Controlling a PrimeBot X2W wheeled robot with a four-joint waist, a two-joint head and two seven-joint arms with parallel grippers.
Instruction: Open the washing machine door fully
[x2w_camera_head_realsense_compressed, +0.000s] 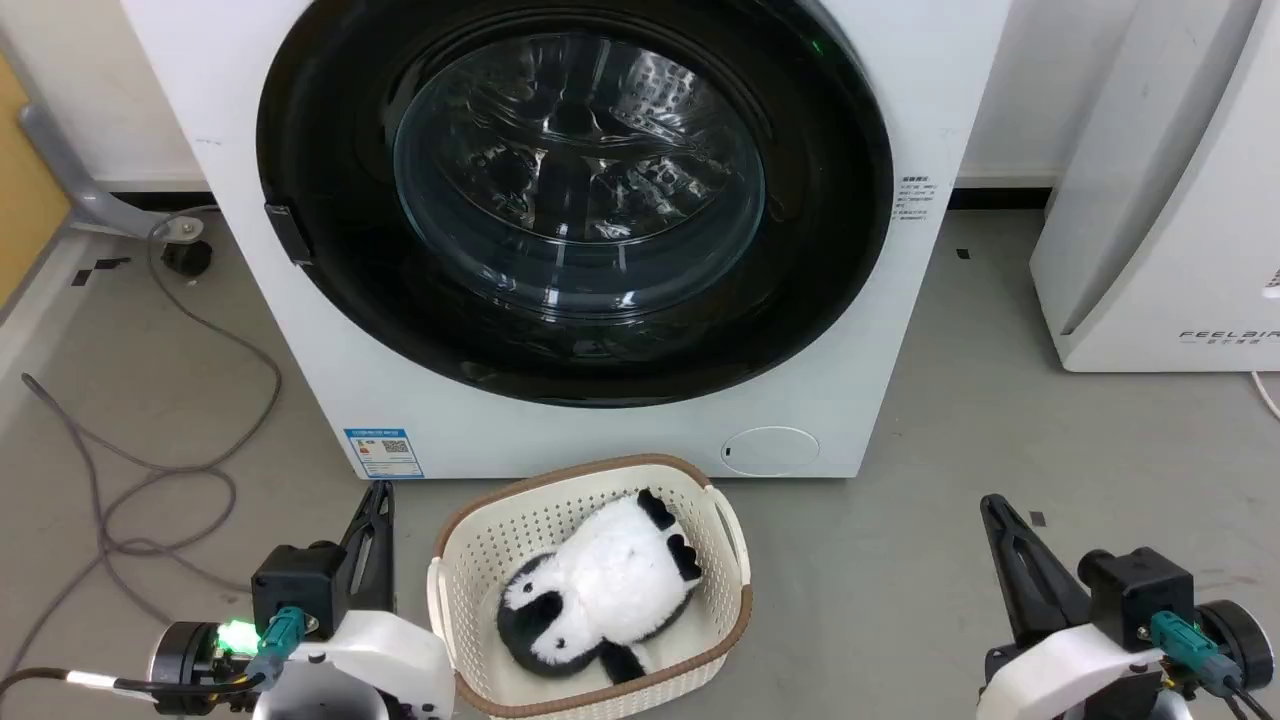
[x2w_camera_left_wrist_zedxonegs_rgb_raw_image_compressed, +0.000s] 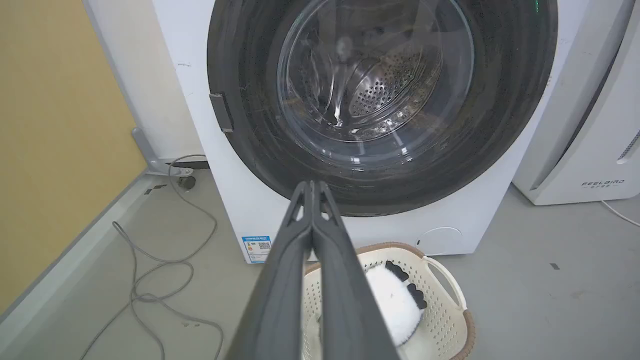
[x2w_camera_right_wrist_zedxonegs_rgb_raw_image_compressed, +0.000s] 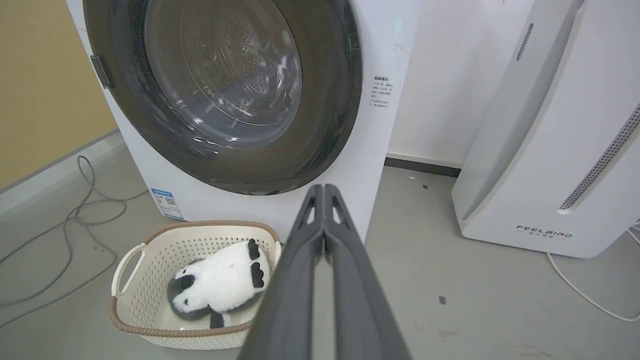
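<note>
Washing machine door (x2w_camera_head_realsense_compressed: 575, 200), shut flush on the washing machine (x2w_camera_head_realsense_compressed: 900, 350) front, dark tab (x2w_camera_head_realsense_compressed: 290, 235) at its left rim likely the pull point; left gripper (x2w_camera_head_realsense_compressed: 383, 497) and right gripper (x2w_camera_head_realsense_compressed: 992, 507) hang low, well short, fingers together, empty.

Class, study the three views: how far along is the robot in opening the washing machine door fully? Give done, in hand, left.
Done: nothing; the washing machine door sits flush and closed. In hand: nothing; the left gripper and right gripper are shut, low, well short of the door. Left: reach the door, pull it, swing it fully open.
</note>
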